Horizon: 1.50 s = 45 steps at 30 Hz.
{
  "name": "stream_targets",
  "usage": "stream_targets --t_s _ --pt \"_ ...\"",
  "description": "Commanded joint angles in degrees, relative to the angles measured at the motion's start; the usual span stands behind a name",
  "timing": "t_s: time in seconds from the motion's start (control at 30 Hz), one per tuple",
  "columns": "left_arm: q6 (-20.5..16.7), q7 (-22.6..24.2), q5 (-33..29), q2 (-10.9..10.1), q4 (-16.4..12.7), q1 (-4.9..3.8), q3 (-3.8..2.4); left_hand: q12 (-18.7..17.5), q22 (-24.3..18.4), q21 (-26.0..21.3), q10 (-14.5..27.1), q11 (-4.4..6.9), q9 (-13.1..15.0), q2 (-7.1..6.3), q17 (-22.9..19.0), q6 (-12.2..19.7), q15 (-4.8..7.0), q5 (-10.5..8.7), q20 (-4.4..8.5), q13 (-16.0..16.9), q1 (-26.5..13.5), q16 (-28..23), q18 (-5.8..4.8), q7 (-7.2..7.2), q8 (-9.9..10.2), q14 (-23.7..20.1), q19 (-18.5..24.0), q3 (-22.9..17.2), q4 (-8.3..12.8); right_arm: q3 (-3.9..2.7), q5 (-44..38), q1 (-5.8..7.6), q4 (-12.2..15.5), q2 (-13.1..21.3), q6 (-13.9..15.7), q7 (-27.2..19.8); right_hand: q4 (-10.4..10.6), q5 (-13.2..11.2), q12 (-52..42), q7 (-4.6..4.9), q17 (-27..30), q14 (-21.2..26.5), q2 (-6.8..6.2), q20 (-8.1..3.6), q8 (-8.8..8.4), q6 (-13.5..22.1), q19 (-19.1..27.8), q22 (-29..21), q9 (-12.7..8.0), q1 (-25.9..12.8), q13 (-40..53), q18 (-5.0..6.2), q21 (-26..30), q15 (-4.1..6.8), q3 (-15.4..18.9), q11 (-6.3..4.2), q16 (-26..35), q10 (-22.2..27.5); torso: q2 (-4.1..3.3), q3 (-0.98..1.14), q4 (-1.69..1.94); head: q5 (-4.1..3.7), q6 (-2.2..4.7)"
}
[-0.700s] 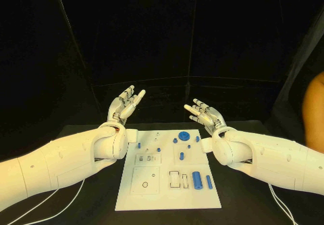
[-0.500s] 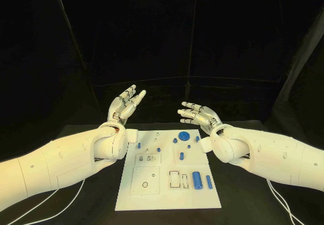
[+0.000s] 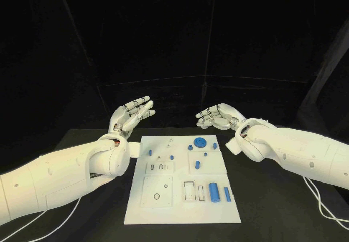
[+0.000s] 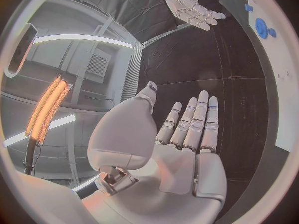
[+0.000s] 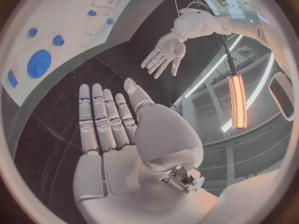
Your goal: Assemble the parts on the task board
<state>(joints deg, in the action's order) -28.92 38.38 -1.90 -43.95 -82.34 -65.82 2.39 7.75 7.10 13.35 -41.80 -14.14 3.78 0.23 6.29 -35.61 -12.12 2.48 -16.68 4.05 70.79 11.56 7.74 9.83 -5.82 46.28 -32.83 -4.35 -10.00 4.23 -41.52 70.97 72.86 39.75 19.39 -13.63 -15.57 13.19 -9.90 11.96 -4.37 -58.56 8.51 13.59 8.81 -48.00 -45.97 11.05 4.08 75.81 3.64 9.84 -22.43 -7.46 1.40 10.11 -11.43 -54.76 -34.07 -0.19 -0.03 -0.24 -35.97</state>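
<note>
Table: black table (image 3: 87,146) under dark drapes, with the white task board (image 3: 182,212) lying flat in the middle.
Left hand: left hand (image 3: 132,114) raised beyond the board's far left corner, fingers spread, holding nothing.
Right hand: right hand (image 3: 216,116) raised beyond the far right corner, fingers loosely bent, also holding nothing.
Parts: blue gear (image 3: 200,141) near the far edge; thick blue cylinder (image 3: 214,191) and thin peg (image 3: 227,193) lying loose near the right edge; small studs (image 3: 196,163) mid-board, possibly seated, too small to tell.
Progress: apparently early; most assembly remains.
Obstacles: nothing blocks either hand's reach.
</note>
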Motion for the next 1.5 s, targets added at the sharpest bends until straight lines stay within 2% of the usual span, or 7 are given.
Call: stream_targets --t_s 0.03,0.23,0.4,0.6,1.13,1.33,1.5 --pt "3.80 0.49 3.50 -1.20 -1.37 -0.18 -0.11 1.34 0.33 1.25 -3.79 0.59 0.42 0.27 0.13 -5.53 0.86 0.27 0.06 0.08 0.64 0.92 1.65 6.38 -1.28 2.74 -3.07 0.12 0.79 -0.12 -17.51 1.24 -0.28 -0.13 -1.29 5.53 -1.07 -0.43 1.88 -0.27 -1.33 -11.56 -1.56 -2.95 -0.42 -7.05 -5.21 3.85 -0.26 2.75 -0.06 0.63 -7.65 3.22 -1.55 -2.12 -1.52 -8.55 -1.79 -0.04 0.41 -0.16 0.25" --pt "6.09 -0.57 6.65 -2.86 -3.94 -0.17 -0.11 3.23 0.59 3.01 -9.46 2.12 0.74 0.93 0.42 -13.03 2.54 0.32 0.46 0.13 1.22 2.46 2.90 5.24 -3.00 8.35 -8.03 0.53 2.02 -0.15 -28.75 2.53 -0.56 -0.64 -2.67 9.35 -0.98 -0.07 3.73 -1.59 -4.75 -19.61 -2.87 -5.73 -1.59 -9.77 -7.87 9.52 -0.32 2.38 -0.04 0.41 -17.12 5.70 -2.40 -3.76 -5.05 -12.68 -3.49 -0.37 0.90 -0.59 0.79" --pt "6.34 -1.86 8.09 -3.88 -6.22 -0.16 -0.11 3.56 0.38 3.45 -12.48 3.03 0.47 1.28 0.72 -15.31 3.43 0.31 1.16 0.02 1.30 2.47 2.93 4.40 -3.11 11.29 -10.49 0.99 2.71 -0.19 -38.19 3.07 -0.35 -1.21 -4.40 12.36 -0.88 0.04 4.95 -1.92 -7.91 -24.17 -3.48 -6.62 -2.71 -10.51 -8.75 12.61 -0.32 1.56 0.08 0.63 -22.24 6.71 -2.96 -4.47 -8.39 -14.16 -4.69 -0.53 1.25 -1.04 1.20" --pt "5.92 -3.11 8.56 -5.07 -8.78 -0.14 -0.11 3.31 0.10 3.41 -13.69 3.34 0.25 1.46 0.83 -16.21 3.75 0.32 1.51 -0.09 1.21 2.09 2.92 4.11 -2.86 12.46 -11.53 1.28 3.08 -0.22 -47.14 3.27 -0.53 -2.28 -6.72 15.28 -0.83 -0.21 6.20 -2.43 -12.39 -27.70 -4.19 -7.30 -4.09 -10.63 -10.15 15.46 -0.33 0.24 0.11 0.66 -27.12 7.35 -3.59 -4.81 -13.48 -13.77 -5.96 -0.44 1.70 -1.55 1.62" --pt "6.30 -3.67 8.20 -5.91 -10.59 -0.14 -0.11 2.93 -0.08 3.30 -13.79 3.30 0.12 1.52 0.79 -16.33 3.75 0.32 1.57 -0.20 0.72 1.65 2.88 4.16 -2.57 12.59 -11.89 1.61 2.98 -0.24 -52.41 3.32 -2.00 -5.14 -11.69 17.05 -0.81 -0.37 6.17 -2.28 -22.40 -26.19 -5.12 -7.13 -5.07 -10.15 -12.03 24.48 -0.32 -0.95 0.23 -0.13 -36.70 7.15 -5.97 -4.53 -26.54 -12.03 -7.51 -0.42 2.08 -1.61 2.13" --pt "6.44 -3.80 8.18 -6.16 -10.79 -0.15 -0.11 2.75 -0.18 3.22 -13.79 3.26 0.08 1.51 0.77 -16.36 3.73 0.32 1.58 -0.23 0.53 1.45 2.87 4.22 -2.43 12.62 -12.00 1.78 2.94 -0.23 -52.67 3.32 -2.60 -5.82 -13.21 17.34 -0.73 -0.47 6.06 -2.19 -37.56 -27.09 -5.57 -6.87 -5.02 -9.64 -17.78 35.99 -0.30 -1.43 0.29 -1.86 -44.91 6.89 -7.25 -4.39 -41.68 -11.25 -7.93 -0.45 2.34 -1.84 2.12" --pt "6.49 -3.87 7.94 -6.46 -10.84 -0.15 -0.12 2.72 -0.19 3.21 -13.78 3.25 0.07 1.52 0.76 -16.36 3.72 0.32 1.58 -0.24 0.50 1.41 2.87 4.23 -2.40 12.62 -12.01 1.80 2.94 -0.23 -52.72 3.31 -2.98 -6.13 -13.88 17.43 -0.73 -0.45 6.03 -2.12 -42.46 -26.90 -5.57 -6.73 -5.03 -9.52 -19.70 40.22 -0.30 -1.58 0.31 -2.50 -47.88 6.82 -8.18 -4.36 -46.85 -11.34 -8.03 -0.44 2.27 -1.80 1.97"
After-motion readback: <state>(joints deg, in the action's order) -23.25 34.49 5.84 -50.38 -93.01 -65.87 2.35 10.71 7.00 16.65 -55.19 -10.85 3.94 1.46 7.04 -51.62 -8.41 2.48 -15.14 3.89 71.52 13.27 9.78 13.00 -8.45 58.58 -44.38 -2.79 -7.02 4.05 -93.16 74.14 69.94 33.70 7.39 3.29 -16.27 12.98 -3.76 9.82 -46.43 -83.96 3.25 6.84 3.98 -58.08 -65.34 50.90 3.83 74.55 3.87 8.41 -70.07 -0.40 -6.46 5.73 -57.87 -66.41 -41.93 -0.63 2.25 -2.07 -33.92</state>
